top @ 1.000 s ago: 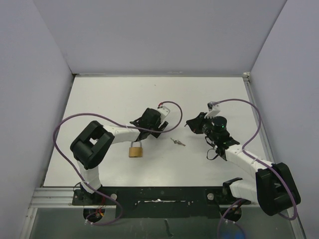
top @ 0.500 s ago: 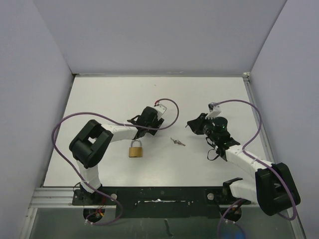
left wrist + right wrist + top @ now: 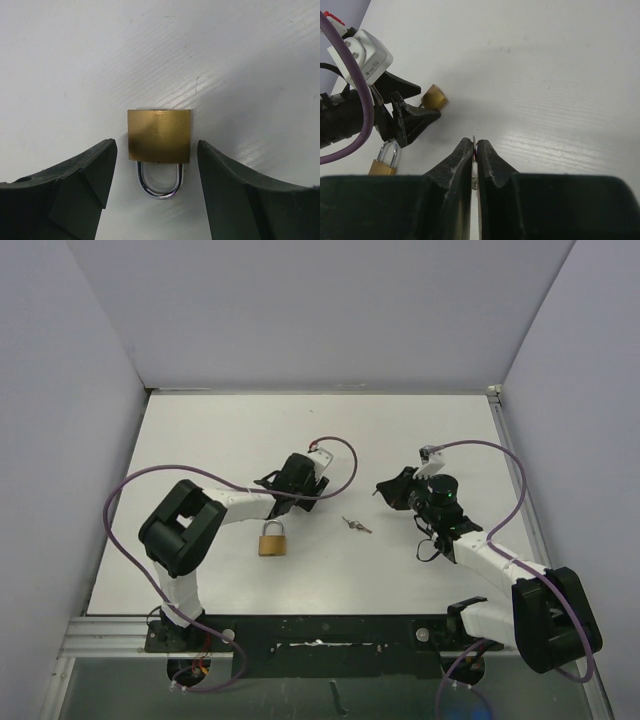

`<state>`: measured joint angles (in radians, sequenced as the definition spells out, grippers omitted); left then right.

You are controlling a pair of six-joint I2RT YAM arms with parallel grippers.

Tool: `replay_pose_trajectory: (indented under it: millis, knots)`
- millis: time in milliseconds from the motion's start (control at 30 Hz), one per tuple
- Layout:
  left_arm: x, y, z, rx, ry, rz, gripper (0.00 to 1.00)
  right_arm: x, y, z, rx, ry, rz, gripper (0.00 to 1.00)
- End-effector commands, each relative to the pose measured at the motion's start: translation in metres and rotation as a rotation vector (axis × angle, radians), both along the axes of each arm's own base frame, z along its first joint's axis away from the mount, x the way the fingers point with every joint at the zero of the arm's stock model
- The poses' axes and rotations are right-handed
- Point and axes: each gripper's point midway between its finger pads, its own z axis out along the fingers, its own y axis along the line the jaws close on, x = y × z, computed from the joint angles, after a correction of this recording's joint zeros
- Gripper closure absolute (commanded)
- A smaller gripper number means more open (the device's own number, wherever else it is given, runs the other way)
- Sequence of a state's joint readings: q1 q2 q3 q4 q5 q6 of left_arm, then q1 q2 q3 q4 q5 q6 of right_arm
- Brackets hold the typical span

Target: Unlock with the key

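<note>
Padlock (image 3: 271, 539) lies flat left of the desk's (image 3: 200, 440) centre, toward the near edge, near the left fingers (image 3: 95, 170), which are spread and frame a brass padlock without touching it. Key (image 3: 356, 525) lies loose between both arms. Right fingers (image 3: 455, 160) are pressed together, pinching a thin metal sliver (image 3: 474, 142). A purple cable (image 3: 345, 452) arcs over the left wrist.

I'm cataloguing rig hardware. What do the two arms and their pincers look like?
Both the left arm and right arm have white links with black joints, each trailed by a looping purple cable. The left pincer and right pincer have dark, wedge-shaped fingers. A green light glows on the right arm's wrist.
</note>
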<state>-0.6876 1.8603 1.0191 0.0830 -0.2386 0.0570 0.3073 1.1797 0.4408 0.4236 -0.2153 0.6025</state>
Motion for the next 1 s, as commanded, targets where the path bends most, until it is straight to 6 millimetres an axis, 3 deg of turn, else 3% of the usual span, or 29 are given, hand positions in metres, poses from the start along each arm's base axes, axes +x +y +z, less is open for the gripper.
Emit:
replay_pose_trajectory:
  millis: [0, 167, 433, 700, 967]
  knots:
    - [0.007, -0.003, 0.016, 0.016, -0.07, 0.013, 0.35, 0.004, 0.001, 0.021, 0.03, -0.082, 0.005, 1.0]
    - [-0.002, 0.001, 0.02, 0.079, -0.094, 0.017, 0.37, 0.003, 0.0, 0.02, 0.03, -0.079, 0.004, 1.0]
    - [-0.021, 0.015, 0.017, 0.125, -0.084, 0.027, 0.51, 0.002, 0.001, 0.022, 0.036, -0.081, 0.007, 1.0]
    - [-0.024, 0.009, 0.014, 0.142, -0.051, -0.009, 0.61, 0.0, 0.0, 0.023, 0.039, -0.085, 0.005, 1.0]
    - [-0.025, -0.003, 0.013, 0.128, -0.033, -0.072, 0.63, 0.001, -0.001, 0.022, 0.037, -0.083, 0.003, 1.0]
